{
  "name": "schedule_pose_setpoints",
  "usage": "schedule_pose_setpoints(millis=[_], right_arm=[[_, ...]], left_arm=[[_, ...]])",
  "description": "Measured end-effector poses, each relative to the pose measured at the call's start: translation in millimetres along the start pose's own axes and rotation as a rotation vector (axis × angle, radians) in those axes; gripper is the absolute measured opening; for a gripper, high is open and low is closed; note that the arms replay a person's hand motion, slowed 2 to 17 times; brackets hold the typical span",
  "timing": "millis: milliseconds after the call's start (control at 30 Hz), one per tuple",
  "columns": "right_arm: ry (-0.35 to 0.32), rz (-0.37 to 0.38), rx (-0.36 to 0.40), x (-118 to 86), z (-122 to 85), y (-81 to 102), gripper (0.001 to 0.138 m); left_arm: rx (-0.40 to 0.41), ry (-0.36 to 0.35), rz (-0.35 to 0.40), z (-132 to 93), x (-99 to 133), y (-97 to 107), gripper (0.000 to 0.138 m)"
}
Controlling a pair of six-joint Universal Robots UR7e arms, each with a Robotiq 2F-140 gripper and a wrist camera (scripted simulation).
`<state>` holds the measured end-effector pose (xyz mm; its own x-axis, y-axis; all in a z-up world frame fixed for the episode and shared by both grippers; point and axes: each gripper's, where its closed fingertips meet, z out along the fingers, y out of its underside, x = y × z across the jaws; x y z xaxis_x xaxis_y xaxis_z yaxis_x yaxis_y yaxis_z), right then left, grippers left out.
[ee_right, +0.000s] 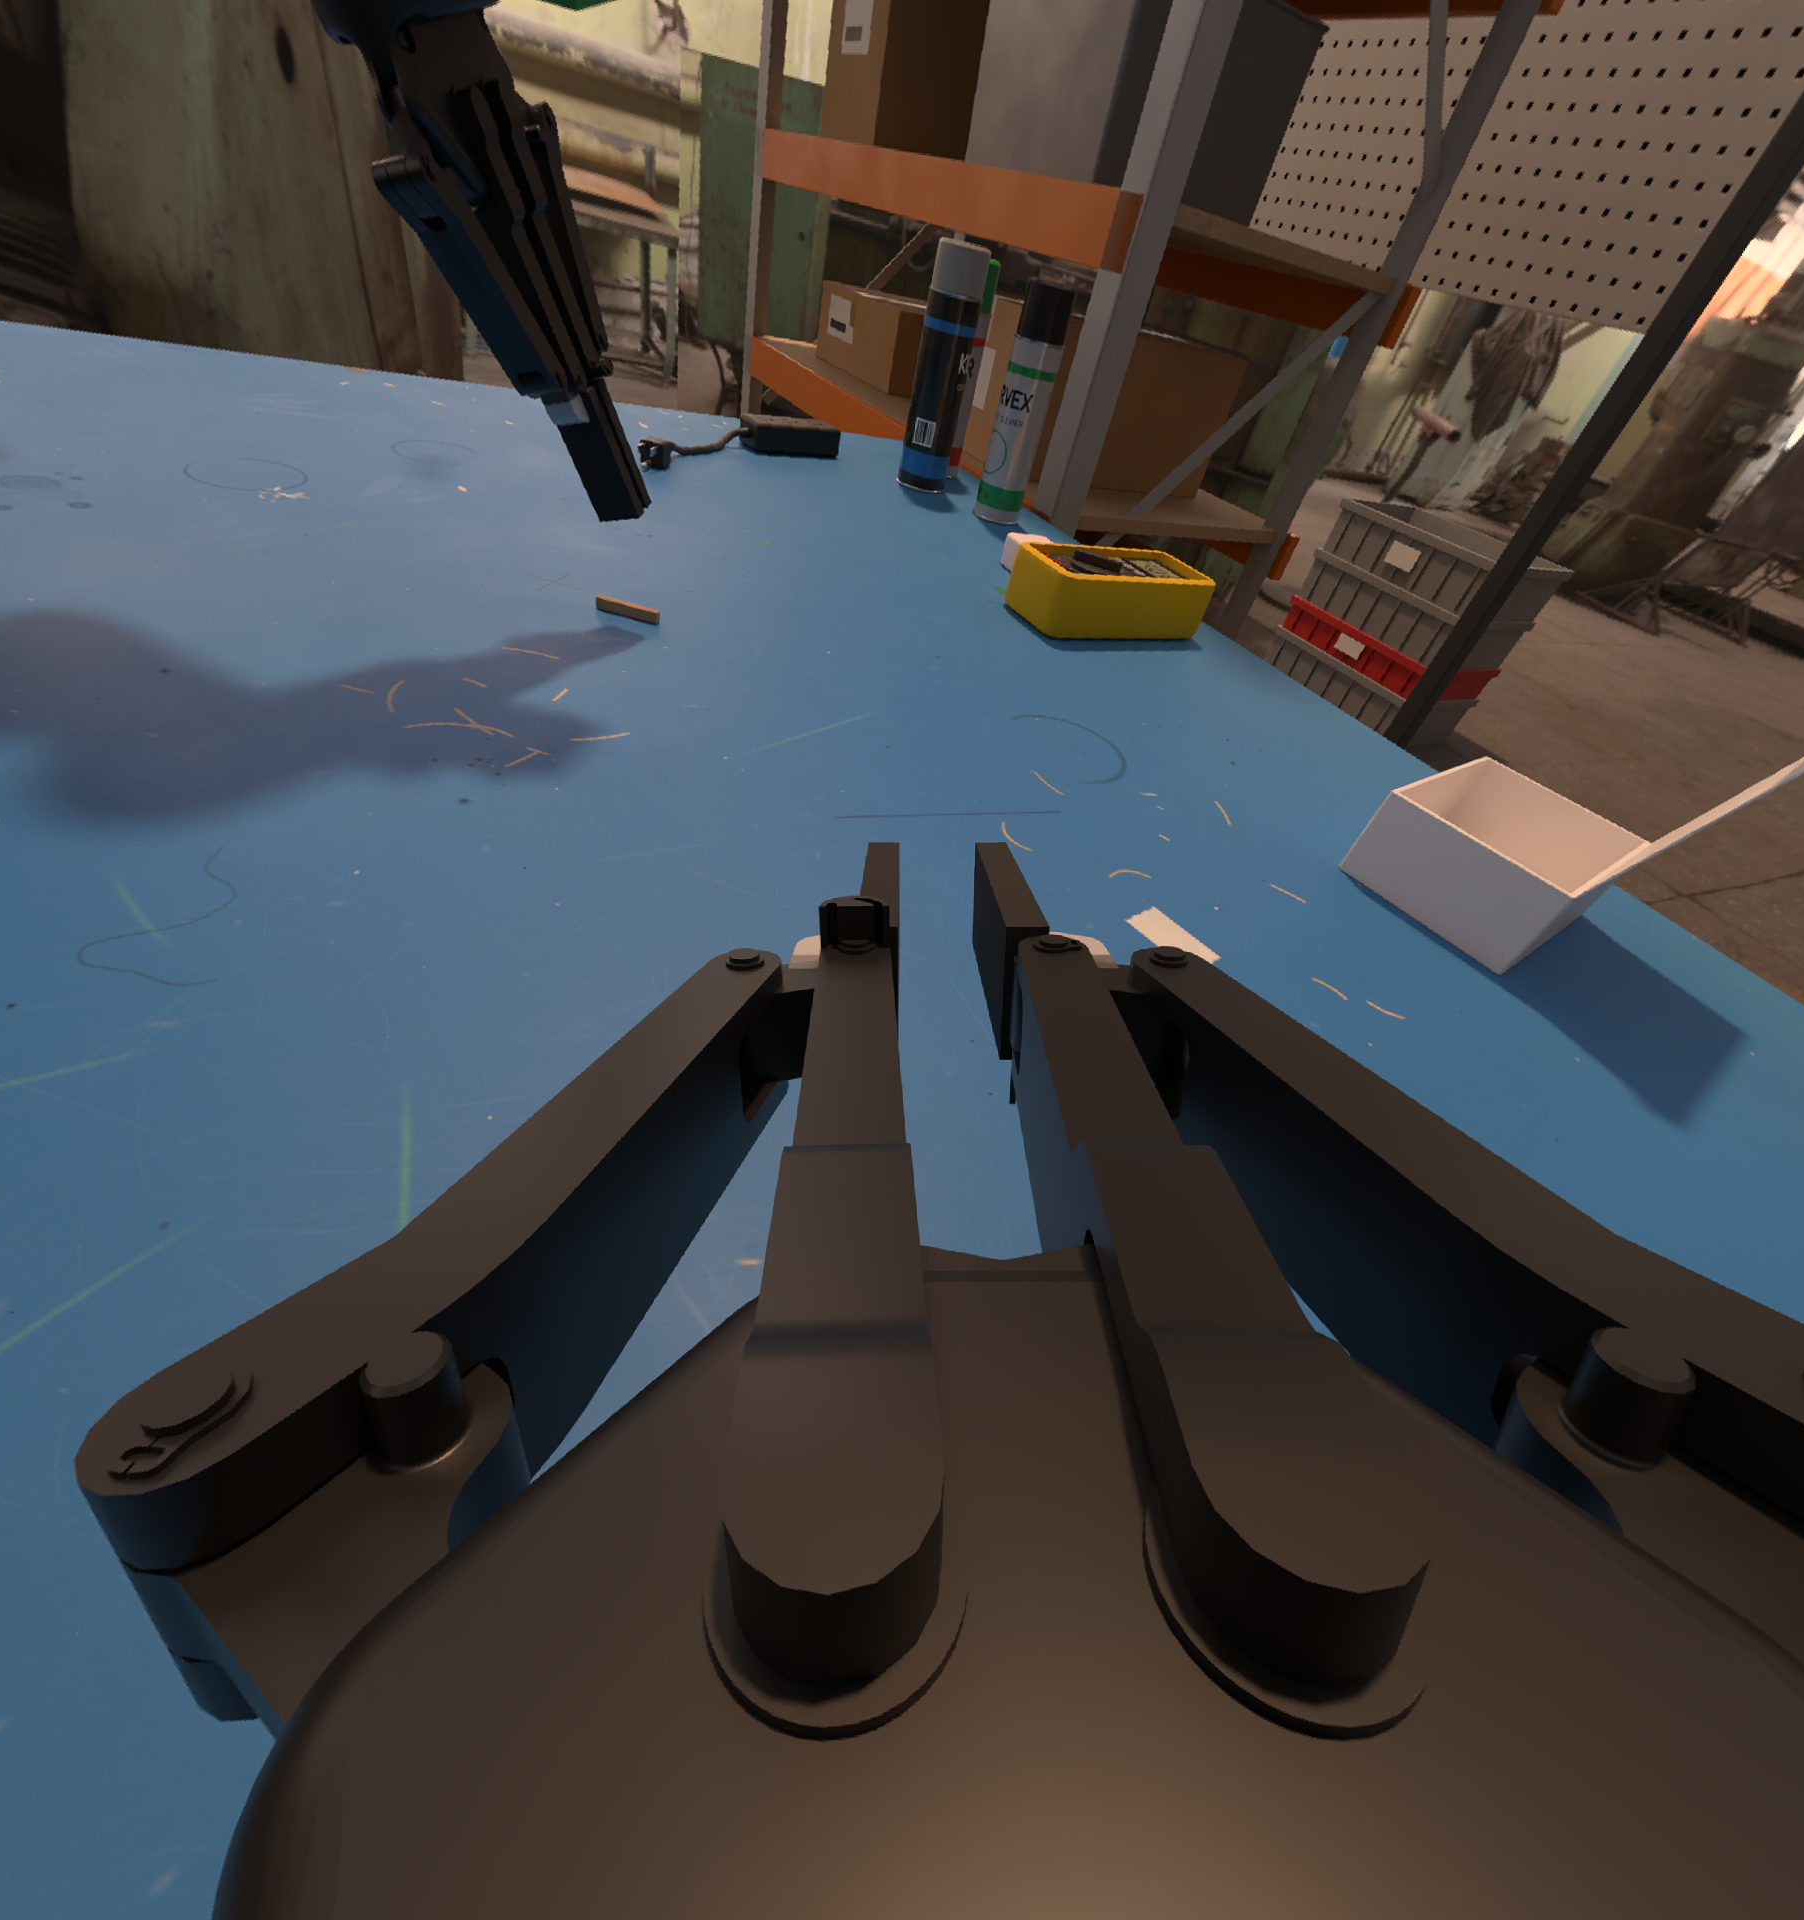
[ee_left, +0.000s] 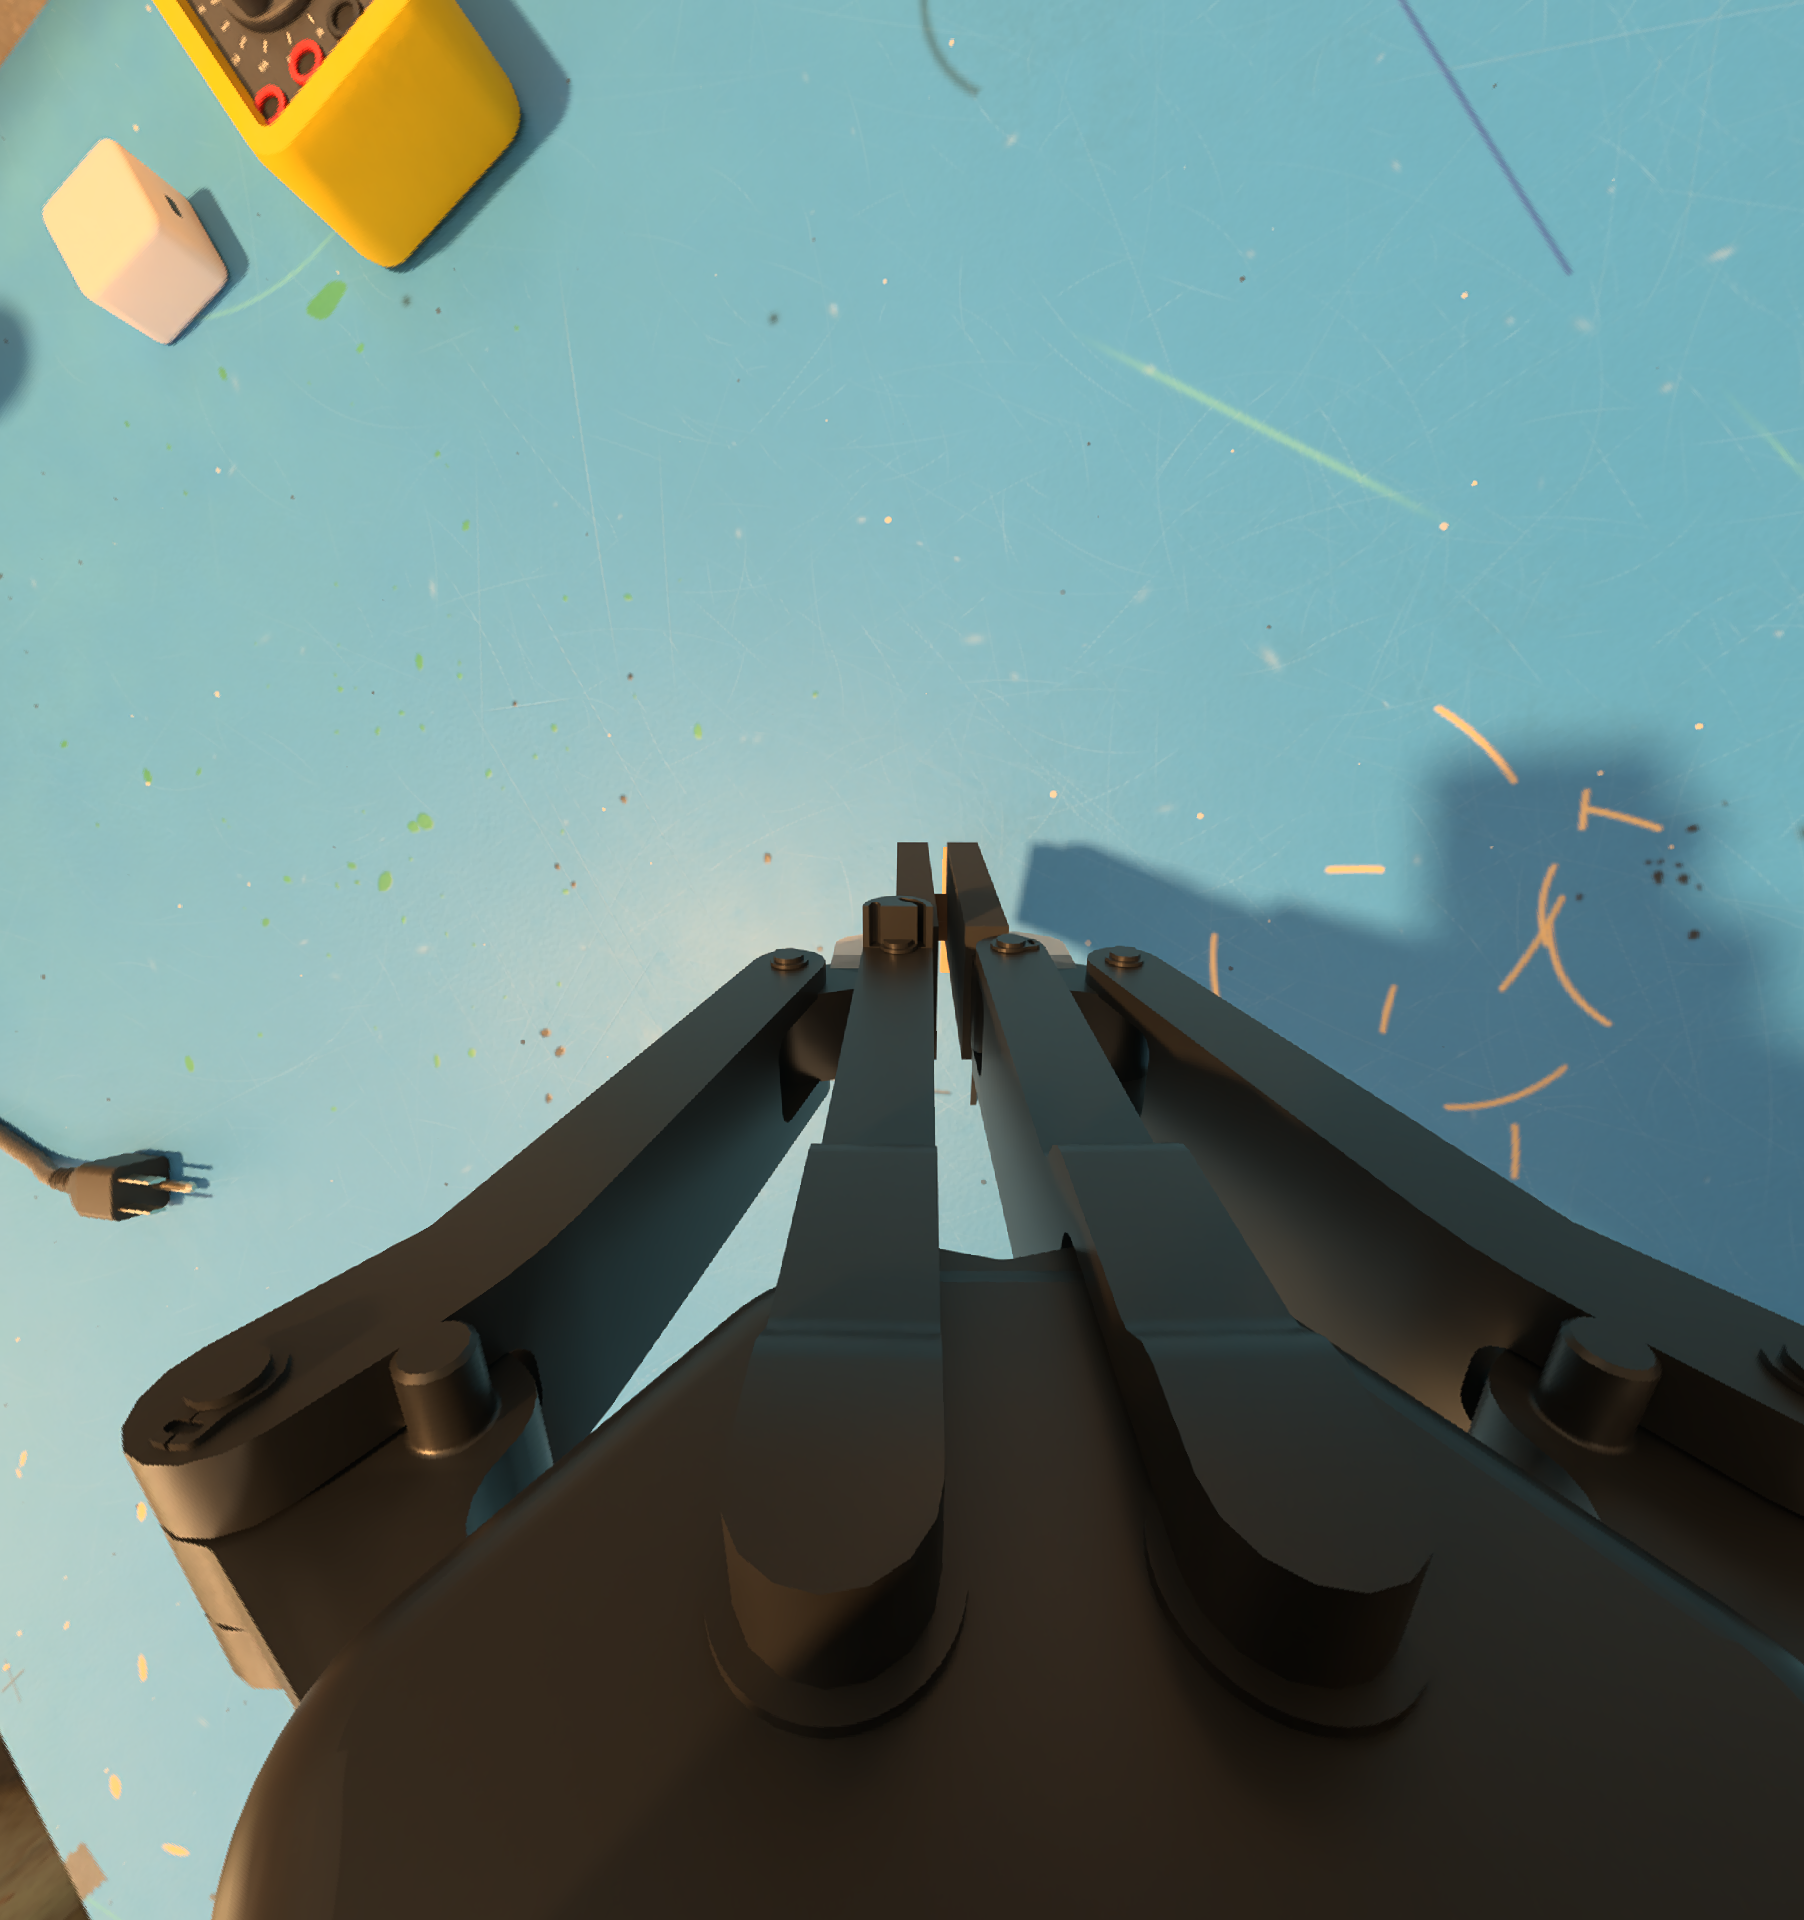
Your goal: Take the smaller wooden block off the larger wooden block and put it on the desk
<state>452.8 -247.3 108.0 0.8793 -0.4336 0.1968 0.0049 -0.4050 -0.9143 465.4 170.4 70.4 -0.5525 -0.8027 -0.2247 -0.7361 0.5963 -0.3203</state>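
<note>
- Found in the right wrist view: one thin wooden block [ee_right: 628,609], flat on the blue surface [ee_right: 358,935], close under the tip of the left tool [ee_right: 619,501] and not touching it.
- Impossible to say whether this is the smaller or the larger block; no second one in sight.
- Far across the surface from the right tool [ee_right: 934,868], with only bare, scratched blue between.
- Around, toward the far edge: a yellow case [ee_right: 1106,603], two spray cans [ee_right: 945,364] near a shelf rack [ee_right: 981,197], and a black power strip [ee_right: 789,434].
- To the right, at the edge: an open white box [ee_right: 1480,873].
- In the left wrist view, well apart from the left tool [ee_left: 937,868]: the yellow case [ee_left: 358,114], a white cube [ee_left: 134,239] just beside it, and a black plug [ee_left: 124,1184] with its cord.
- Left tool: clenched almost fully, leaving only a slit, with a wood-coloured sliver seen in it; cannot tell if gripped or just lying below.
- Right tool: released, only partly spread, holding nothing and hanging above the surface.
</note>
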Motion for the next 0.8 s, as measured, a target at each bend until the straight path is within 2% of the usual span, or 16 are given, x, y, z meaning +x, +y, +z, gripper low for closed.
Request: schedule_pose_setpoints(millis=[800], right_arm=[[0.002, 0.001, 0.0, 0, 0, 0.1, 0.019]], left_arm=[[0.046, -0.026, 0.016, -25, 2, -11, 0.005]])
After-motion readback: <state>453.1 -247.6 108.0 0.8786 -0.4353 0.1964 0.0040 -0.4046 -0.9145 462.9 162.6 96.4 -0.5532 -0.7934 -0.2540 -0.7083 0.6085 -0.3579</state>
